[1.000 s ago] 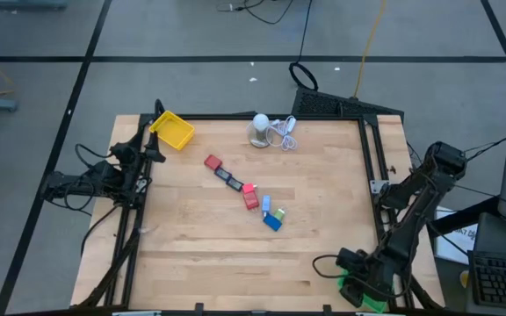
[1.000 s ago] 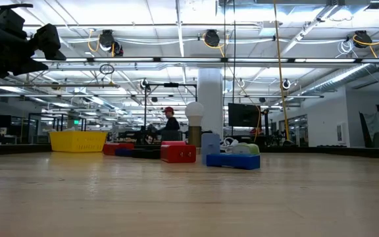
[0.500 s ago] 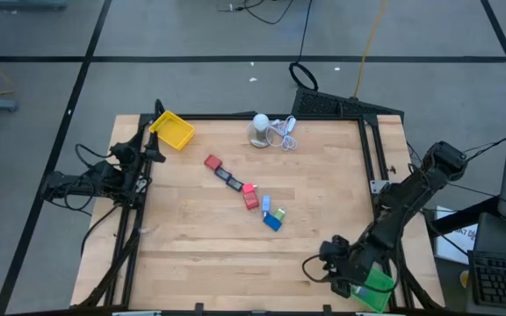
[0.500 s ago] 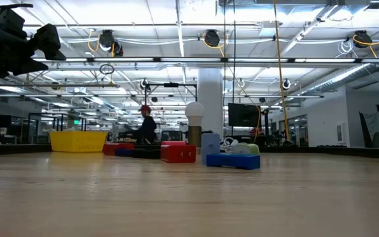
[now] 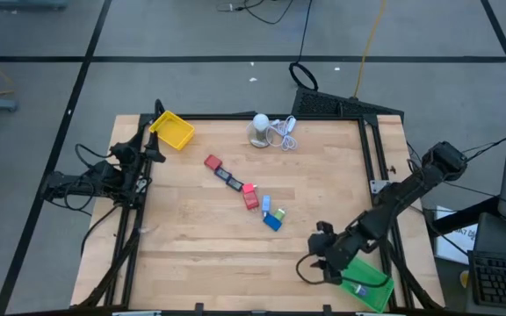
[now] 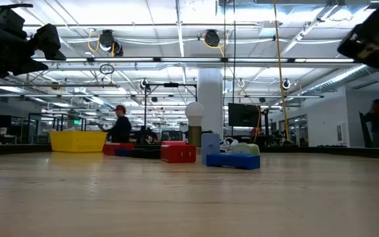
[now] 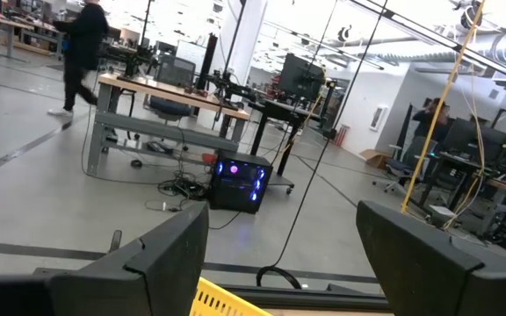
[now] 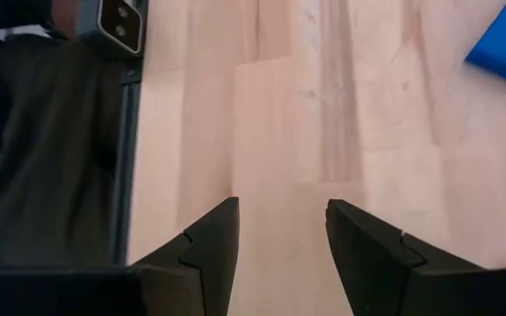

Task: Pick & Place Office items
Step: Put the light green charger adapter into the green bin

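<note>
We see the big wooden worktop [image 5: 191,246] first. The yellow tray [image 5: 173,130] sits at its far left corner, the green tray [image 5: 369,282] at the near right corner. Our right pincer [image 5: 314,259] hangs just beside the green tray, fingers spread, holding nothing. Our left pincer [image 7: 279,254] waits at the left edge, spread wide. The little office items [image 5: 251,197] lie in a slanted row mid-worktop.
</note>
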`<state>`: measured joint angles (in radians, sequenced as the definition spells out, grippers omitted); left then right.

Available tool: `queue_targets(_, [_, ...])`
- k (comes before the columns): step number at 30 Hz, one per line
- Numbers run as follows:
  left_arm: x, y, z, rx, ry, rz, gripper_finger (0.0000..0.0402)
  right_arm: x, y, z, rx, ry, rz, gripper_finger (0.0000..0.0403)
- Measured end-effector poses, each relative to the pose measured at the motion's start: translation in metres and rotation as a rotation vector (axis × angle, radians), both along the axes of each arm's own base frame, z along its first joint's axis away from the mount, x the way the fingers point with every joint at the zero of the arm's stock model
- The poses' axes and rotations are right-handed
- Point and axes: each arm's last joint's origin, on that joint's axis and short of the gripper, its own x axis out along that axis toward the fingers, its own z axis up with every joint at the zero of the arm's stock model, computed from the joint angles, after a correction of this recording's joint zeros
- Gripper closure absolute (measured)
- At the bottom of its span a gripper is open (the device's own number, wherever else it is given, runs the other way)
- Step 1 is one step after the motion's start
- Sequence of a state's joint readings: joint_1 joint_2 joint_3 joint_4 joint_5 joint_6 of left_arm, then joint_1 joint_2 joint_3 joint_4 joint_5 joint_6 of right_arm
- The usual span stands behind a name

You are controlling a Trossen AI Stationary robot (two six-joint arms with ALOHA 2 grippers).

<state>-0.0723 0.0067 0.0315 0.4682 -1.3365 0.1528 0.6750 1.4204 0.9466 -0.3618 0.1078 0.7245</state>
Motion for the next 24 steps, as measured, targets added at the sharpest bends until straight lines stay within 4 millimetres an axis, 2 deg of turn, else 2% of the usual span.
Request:
queue_targets(13, [0.000, 0.000, 0.000, 0.000, 0.001, 0.000, 0.0108, 0.019, -0.026, 0.000, -0.134, -0.067, 0.078, 0.0243])
queue_targets(24, [0.000, 0.000, 0.000, 0.000, 0.001, 0.000, 0.0108, 0.038, -0.048, 0.006, -0.231, -0.196, 0.143, 0.0243])
